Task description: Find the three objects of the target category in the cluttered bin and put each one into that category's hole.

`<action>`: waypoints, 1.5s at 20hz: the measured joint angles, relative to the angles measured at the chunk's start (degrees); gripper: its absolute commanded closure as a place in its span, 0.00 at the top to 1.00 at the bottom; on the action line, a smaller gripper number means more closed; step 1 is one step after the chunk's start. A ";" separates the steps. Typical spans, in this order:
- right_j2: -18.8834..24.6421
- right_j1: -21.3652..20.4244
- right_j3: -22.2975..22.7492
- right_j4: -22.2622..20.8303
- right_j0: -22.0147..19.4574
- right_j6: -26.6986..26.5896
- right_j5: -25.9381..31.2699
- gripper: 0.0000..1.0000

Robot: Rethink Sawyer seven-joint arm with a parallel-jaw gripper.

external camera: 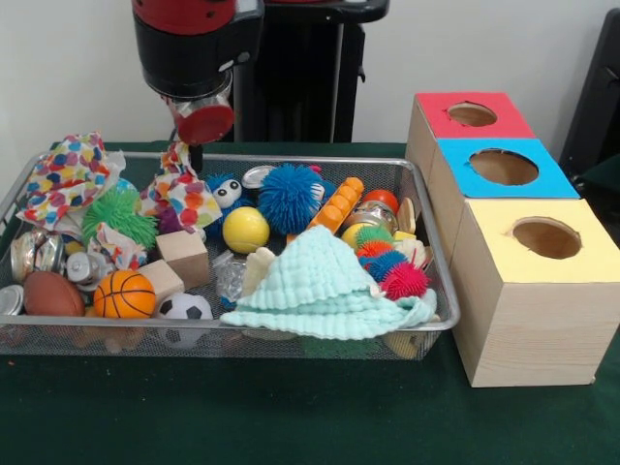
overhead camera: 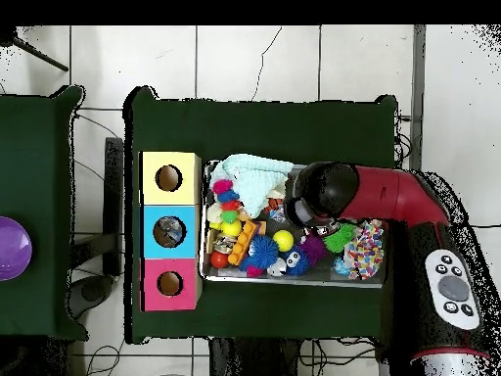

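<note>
Red and black, my arm [overhead camera: 391, 196] reaches in from three o'clock in the overhead view, its bulky wrist hanging over the middle of the bin [external camera: 291, 161]. In the front view my gripper [external camera: 199, 131] comes down from twelve o'clock, above the bin's far-left part, over a dotted cloth [external camera: 184, 194]. A red round cap hides the tip, so I cannot tell whether my jaws, told to shut, hold anything.

The bin sits on the green table [external camera: 291, 417], crowded with toys: a pale mint cloth [external camera: 325, 286] at the near rim, a yellow ball [external camera: 245, 230], a blue spiky ball [external camera: 289, 197], a small basketball [external camera: 124, 294] and a soccer ball [external camera: 184, 308] toward seven o'clock.

A clear, wrinkly plastic piece [external camera: 231, 281] lies beside the mint cloth's left edge, I think; the others I cannot pick out.

Three wooden boxes stand just beside the bin at three o'clock: red-topped [external camera: 470, 116], blue-topped [external camera: 504, 167] and yellow-topped [external camera: 542, 242], each with a round hole.
</note>
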 measured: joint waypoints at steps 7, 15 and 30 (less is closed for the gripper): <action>0.01 0.36 -0.16 -1.35 -0.45 0.00 -0.76 0.00; -1.33 2.10 -0.22 -5.15 0.86 0.00 -4.32 0.00; -5.82 5.95 -0.24 -6.79 2.77 0.00 -9.39 0.00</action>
